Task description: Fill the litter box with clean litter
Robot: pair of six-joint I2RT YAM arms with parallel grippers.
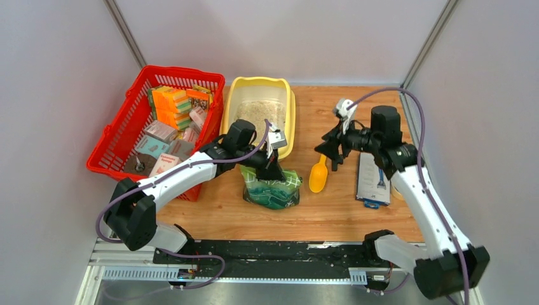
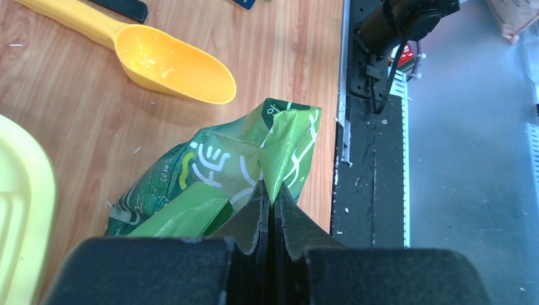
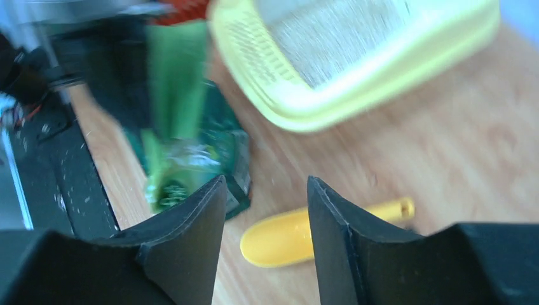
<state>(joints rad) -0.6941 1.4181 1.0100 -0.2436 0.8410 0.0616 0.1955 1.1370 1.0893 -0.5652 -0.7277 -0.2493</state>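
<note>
On the table (image 1: pixel 330 213), the box (image 1: pixel 257 81) sat at the back, part full of litter (image 1: pixel 260 114); the left gripper (image 2: pixel 272 197) pinched the bag (image 2: pixel 210 168) by its top while the right gripper (image 3: pixel 266 184) hung open over the scoop (image 1: pixel 318 176), so I think it had to grab the bag next.

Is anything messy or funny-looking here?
A little. Tiny pale grains lie scattered on the wooden table beside the green pouch and on the black rail at the table's near edge. The pouch looks crumpled, its top pinched in the left gripper.
</note>
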